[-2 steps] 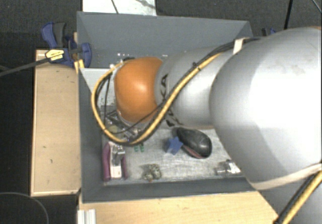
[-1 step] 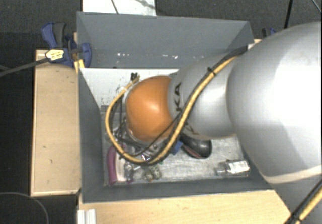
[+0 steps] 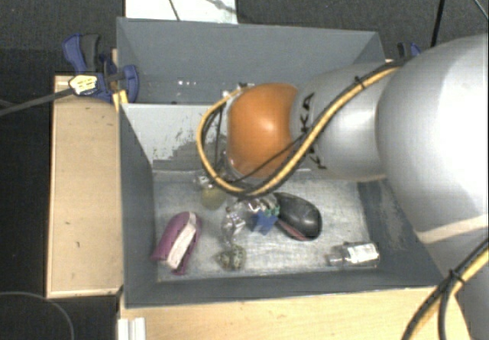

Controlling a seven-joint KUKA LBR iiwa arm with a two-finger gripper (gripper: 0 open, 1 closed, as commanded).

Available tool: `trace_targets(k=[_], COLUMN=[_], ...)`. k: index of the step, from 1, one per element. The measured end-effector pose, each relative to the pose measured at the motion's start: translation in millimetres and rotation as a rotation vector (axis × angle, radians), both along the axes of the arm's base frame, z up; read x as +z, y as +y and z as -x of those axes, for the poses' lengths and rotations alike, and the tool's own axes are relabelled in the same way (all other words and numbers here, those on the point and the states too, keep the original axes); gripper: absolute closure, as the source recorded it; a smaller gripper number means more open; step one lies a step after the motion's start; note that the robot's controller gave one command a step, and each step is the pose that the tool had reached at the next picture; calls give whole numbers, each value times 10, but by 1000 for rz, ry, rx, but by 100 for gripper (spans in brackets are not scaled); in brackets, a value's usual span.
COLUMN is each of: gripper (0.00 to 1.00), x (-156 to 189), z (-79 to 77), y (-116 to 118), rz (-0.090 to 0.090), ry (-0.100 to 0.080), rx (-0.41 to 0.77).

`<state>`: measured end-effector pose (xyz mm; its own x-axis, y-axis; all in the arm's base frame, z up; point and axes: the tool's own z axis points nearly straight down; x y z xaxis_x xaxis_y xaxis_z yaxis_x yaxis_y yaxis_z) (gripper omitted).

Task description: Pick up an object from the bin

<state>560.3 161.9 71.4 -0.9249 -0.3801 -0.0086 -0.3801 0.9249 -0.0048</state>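
My gripper reaches down into the middle of the bin, below the arm's wrist. Right beside it on the right lies a small blue block, touching or nearly touching it. Just beyond that sits a black computer mouse. A small greenish-grey lump lies directly in front of the gripper on the bin floor. A pale round piece shows at the gripper's back left, partly hidden by the cables.
A purple and white oblong thing lies at the front left of the floor. A small white and silver part rests at the front right. The arm with its orange cover hides the bin's back middle.
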Motion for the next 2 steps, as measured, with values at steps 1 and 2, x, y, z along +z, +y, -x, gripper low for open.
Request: trace_targets(k=[1,2], gripper=[0,0], x=[-5,62], z=[271,268], y=[-455,-992], rz=[-4,-1], ry=[8,9], rx=[-324,-332])
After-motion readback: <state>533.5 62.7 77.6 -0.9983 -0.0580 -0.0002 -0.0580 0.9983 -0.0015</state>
